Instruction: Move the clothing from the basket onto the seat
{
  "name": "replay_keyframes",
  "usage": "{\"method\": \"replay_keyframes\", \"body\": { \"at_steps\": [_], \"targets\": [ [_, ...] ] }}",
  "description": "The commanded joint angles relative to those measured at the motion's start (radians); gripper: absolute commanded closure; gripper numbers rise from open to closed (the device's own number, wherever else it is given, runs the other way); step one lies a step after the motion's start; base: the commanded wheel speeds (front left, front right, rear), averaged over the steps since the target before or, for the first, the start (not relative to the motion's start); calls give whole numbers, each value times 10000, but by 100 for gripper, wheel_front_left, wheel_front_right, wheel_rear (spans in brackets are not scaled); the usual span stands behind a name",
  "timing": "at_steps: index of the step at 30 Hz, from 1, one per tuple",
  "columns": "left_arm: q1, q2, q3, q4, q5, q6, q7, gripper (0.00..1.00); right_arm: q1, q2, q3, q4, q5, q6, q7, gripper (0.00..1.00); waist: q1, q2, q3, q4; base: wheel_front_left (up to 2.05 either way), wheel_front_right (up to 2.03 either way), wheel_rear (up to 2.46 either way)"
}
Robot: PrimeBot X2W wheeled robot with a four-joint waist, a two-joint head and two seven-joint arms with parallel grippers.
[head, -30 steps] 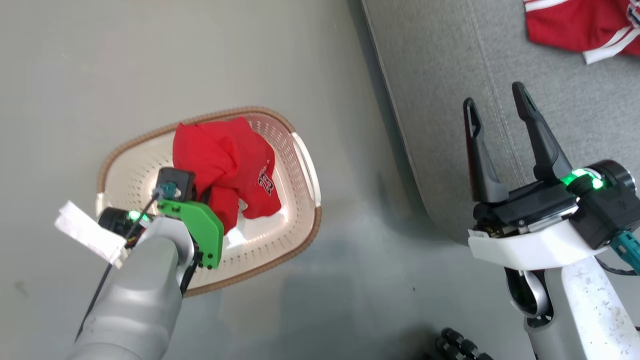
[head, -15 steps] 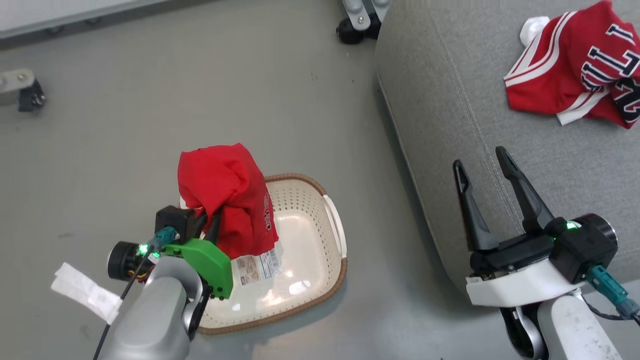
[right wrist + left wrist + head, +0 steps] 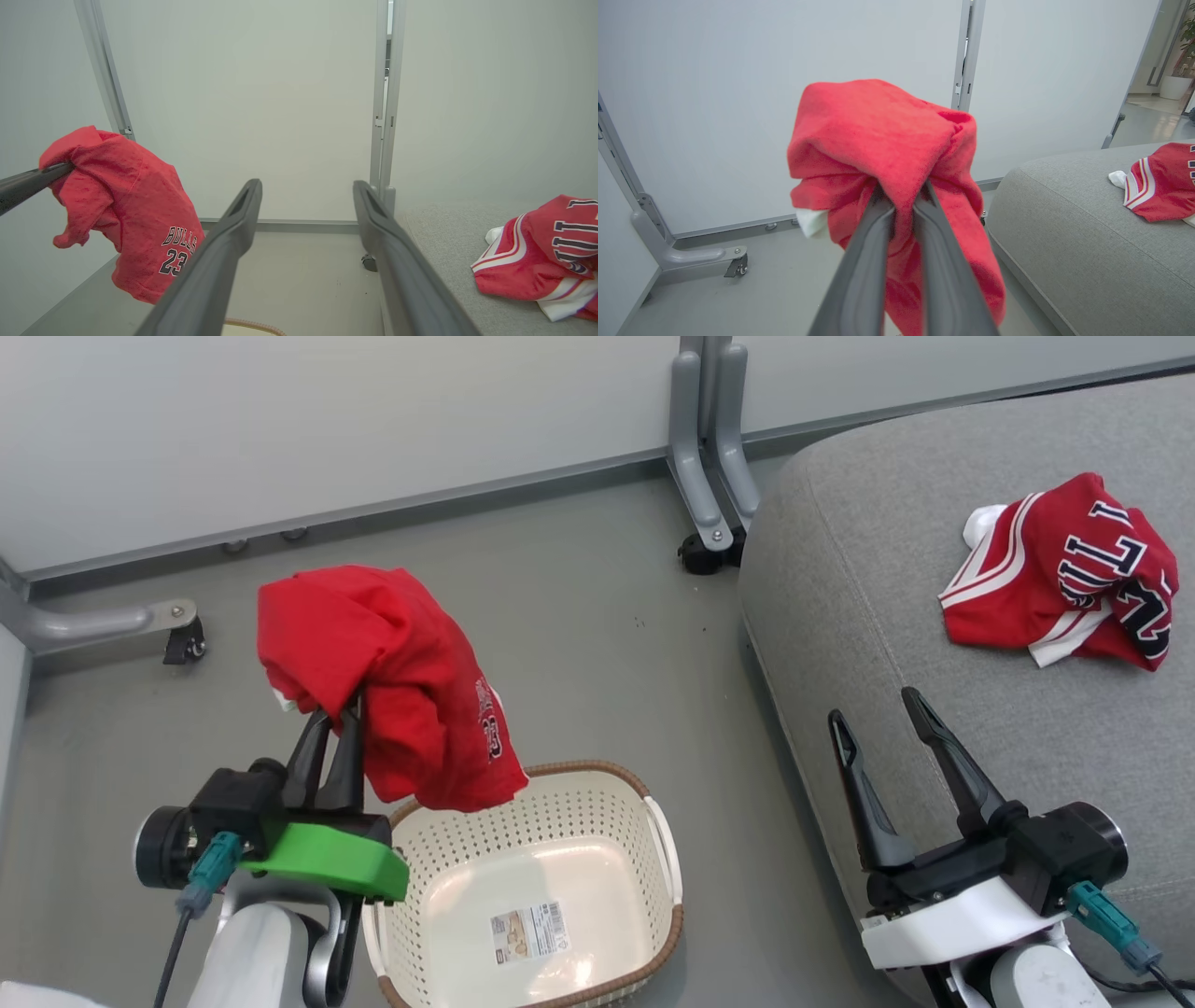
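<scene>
Basket sits just below the left fingers, which are clamped on the red shirt (it dangles over the rim). Right fingers are spread wide, gripping nothing, over the seat. The striped jersey lies beyond them.

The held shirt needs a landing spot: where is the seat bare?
The seat is bare from its left edge to the jersey, including around the open right gripper. Only its far right, under the jersey, is crowded.
</scene>
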Motion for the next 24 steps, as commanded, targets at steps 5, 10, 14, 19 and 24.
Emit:
{"method": "replay_keyframes", "body": {
  "at_steps": [5, 10, 14, 19, 24],
  "targets": [
    [724, -411, 886, -1536, 613, -239, -3, 100, 229, -89, 14, 39, 13, -18, -30, 0, 1, 0, -486, 188, 0, 0, 0],
    [1047, -688, 1469, -2998, 734, -410, -5, 100, 350, -142, 1, 37, 33, -18, -30, 0, 1, 0, -571, 155, 0, 0, 0],
    [1115, -748, 1478, -3983, 595, -509, -4, 100, 382, -136, -79, -10, 16, -18, -32, 0, 1, 0, -525, 174, 0, 0, 0],
    [1025, -759, 1104, -4754, -126, -564, -4, 100, 421, -111, -143, 24, -29, -18, -32, 0, 1, 0, -498, 212, 0, 0, 0],
    [939, -755, 511, -5124, -262, -566, -2, 100, 346, -92, -114, 30, -47, -18, -32, 0, 1, 0, -481, 178, 0, 0, 0]
  ]
}}
